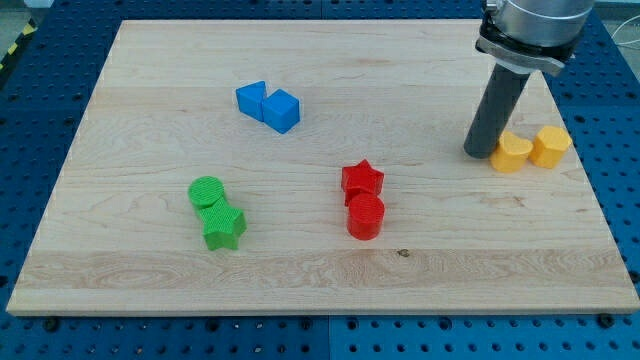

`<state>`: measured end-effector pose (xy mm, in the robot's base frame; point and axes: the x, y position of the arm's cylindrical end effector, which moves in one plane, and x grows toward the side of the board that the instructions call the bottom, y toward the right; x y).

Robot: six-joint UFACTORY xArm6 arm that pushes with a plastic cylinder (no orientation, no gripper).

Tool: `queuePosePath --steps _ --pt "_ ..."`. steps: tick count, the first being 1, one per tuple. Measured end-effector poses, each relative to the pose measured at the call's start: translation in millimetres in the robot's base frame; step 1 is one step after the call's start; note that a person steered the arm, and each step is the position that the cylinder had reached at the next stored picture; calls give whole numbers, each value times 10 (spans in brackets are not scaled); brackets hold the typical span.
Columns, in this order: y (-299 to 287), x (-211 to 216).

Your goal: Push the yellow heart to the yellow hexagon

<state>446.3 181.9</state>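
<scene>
Rod: a straight dark grey cylinder hung from a silver collar at the view's top right and stood upright on the worktop.
My tip (483, 152): rested at the rod's lower end, on the wood, near the view's right edge.
Jaws: the arm carried none, only the rod, so there was nothing to open or close.
Yellow plastic heart block (511, 154): lay just to the view's right of my tip, touching the rod or nearly so; its shape was hard to make out.
Yellow plastic hexagon block (550, 146): sat on the far side of the heart from my tip, to the view's right, touching the heart or just beside it.
Red plastic star block (362, 180): lay well to the view's left of my tip and slightly lower.
Red plastic cylinder block (365, 216): sat just below the red star, touching it.
Two blue plastic blocks (268, 105): lay side by side, far to the view's left of my tip and higher up.
Green plastic cylinder block (208, 192): lay farthest from my tip, toward the view's lower left.
Green plastic star block (224, 227): touched the green cylinder from below.
Worktop (150, 270): a pale wooden board resting on a blue perforated base.
</scene>
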Motion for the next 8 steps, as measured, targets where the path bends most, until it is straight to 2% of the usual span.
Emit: queuePosePath --steps 3,6,8 --pt "1 544" --pt "82 141" --pt "421 46"
